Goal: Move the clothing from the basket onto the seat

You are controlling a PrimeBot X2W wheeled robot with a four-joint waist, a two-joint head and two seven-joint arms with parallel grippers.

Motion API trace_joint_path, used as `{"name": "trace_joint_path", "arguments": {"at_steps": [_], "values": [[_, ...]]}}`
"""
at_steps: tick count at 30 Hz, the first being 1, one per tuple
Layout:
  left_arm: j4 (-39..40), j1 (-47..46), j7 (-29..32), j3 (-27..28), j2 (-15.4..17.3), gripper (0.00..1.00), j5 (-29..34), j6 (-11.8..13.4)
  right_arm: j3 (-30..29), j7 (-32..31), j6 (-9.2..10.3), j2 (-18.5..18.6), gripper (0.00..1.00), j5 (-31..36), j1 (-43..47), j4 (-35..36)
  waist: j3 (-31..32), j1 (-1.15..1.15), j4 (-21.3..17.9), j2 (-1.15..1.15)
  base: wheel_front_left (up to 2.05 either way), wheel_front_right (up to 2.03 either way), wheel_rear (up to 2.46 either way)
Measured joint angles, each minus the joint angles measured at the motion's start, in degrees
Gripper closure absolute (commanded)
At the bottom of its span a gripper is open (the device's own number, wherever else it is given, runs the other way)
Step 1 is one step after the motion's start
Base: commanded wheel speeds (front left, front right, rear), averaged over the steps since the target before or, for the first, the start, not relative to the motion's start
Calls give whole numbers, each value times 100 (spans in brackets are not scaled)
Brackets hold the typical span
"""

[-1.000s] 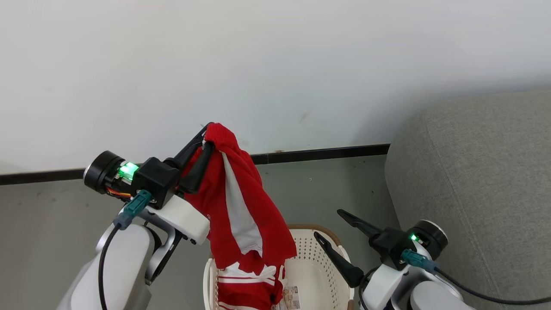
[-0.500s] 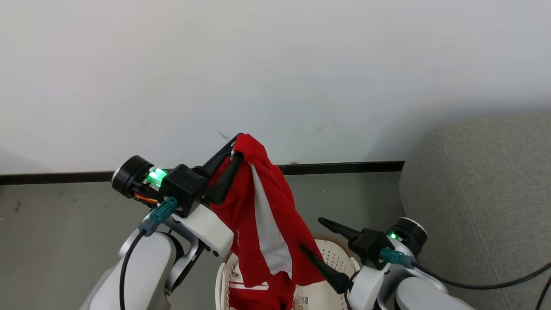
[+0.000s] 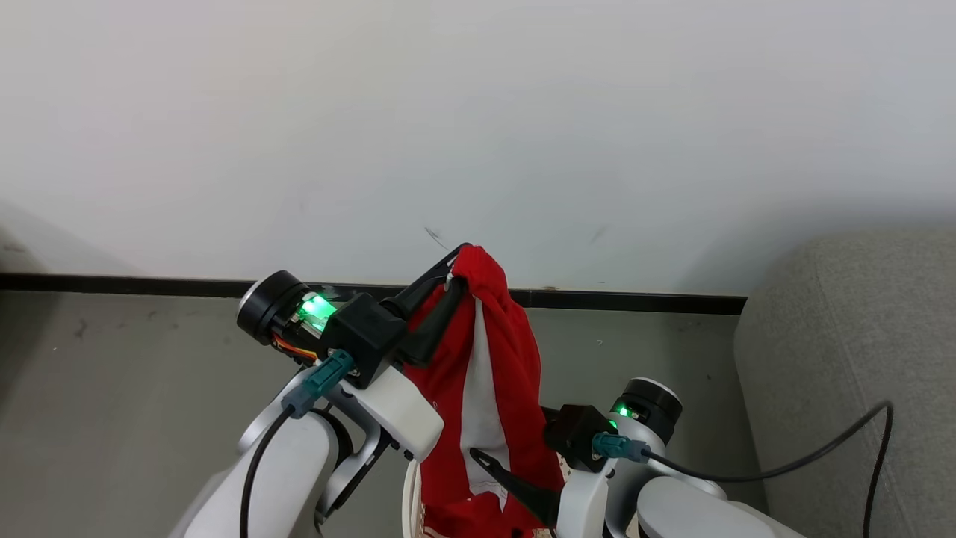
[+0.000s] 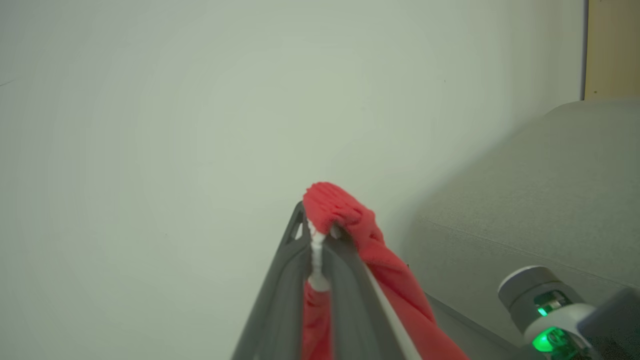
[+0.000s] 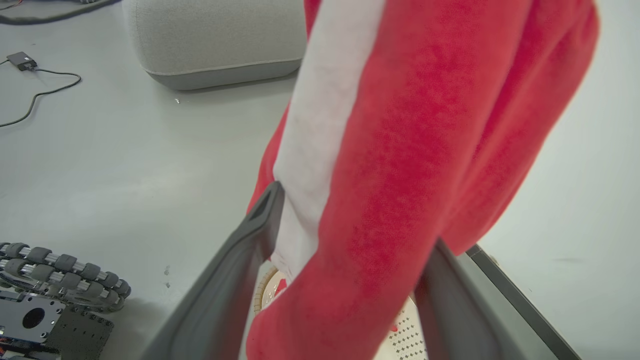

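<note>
My left gripper is shut on the top of a red garment with a white panel, part of the clothing, which hangs down from it. In the left wrist view the left gripper pinches the bunched red cloth. My right gripper stands open low on the hanging garment. In the right wrist view it has the garment between its fingers. The basket shows as a white sliver below, with its perforated wall under the cloth. The grey seat lies to the right.
A white wall with a black baseboard stands just behind. A black cable trails over the seat's edge. In the right wrist view my wheeled base sits at the lower left, and a cable with a small box lies on the grey floor.
The head camera has shifted. The right gripper, still open, has come in from beside the basket and now straddles the hanging garment. The left gripper stays shut on the garment's top.
</note>
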State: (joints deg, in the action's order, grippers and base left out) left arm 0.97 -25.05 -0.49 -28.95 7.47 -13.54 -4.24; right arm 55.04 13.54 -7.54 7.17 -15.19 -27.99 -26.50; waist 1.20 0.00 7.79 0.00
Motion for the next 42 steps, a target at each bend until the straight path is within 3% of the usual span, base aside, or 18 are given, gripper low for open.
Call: {"name": "trace_joint_path", "arguments": {"at_steps": [4, 6, 7, 9, 16, 26, 27, 28, 29, 30, 42], "values": [[51, 0, 51, -45, -24, 100, 0, -1, 143, 0, 0, -59, 0, -4, -192, -183, 0, 0, 118, 0, 0, 0, 0], [63, 0, 99, -53, -33, 100, -3, -1, 143, 0, 0, -93, 51, -54, -190, -240, -3, 0, 170, 0, 0, 0, 0], [63, 1, 101, -56, -38, 100, -10, -1, 142, 1, 0, -104, 59, -66, -191, -280, -4, 0, 193, 0, 0, 0, 0], [64, 14, 107, -56, -47, 100, -25, -1, 144, 7, 0, -113, 100, -104, -191, -368, -7, 0, 236, 0, 0, 0, 0], [-29, 341, 152, 97, -60, 100, -192, 86, -112, 42, 0, -81, 100, -294, -189, -390, -21, 0, 260, 0, 0, 0, 0], [-435, 729, 134, 226, -108, 100, -405, 218, -1005, 65, 0, 377, 100, -407, -27, -122, -16, 0, 84, 0, 0, 0, 0], [-488, 760, 69, 254, -141, 87, -422, 258, -1239, 66, 0, 464, 100, -405, 52, 57, -12, 0, 34, 0, 0, 0, 0], [-513, 790, 45, 260, -159, 67, -450, 258, -1366, 66, 0, 503, 100, -405, 83, 157, -10, 0, 7, 0, 0, 0, 0], [-548, 817, 32, 259, -164, 8, -467, 258, -1496, 65, 0, 542, 100, -401, 91, 250, -8, 0, -21, 0, 0, 0, 0], [-567, 834, 14, 263, -168, 0, -480, 258, -1645, 65, 1, 570, 100, -399, 92, 353, -6, 0, -50, 0, 0, 0, 0], [-719, 1042, -370, 211, -213, 0, -576, 247, -3016, 66, 0, 945, 100, -221, 444, 1057, 22, 0, -475, 0, 0, 0, 0]]}}
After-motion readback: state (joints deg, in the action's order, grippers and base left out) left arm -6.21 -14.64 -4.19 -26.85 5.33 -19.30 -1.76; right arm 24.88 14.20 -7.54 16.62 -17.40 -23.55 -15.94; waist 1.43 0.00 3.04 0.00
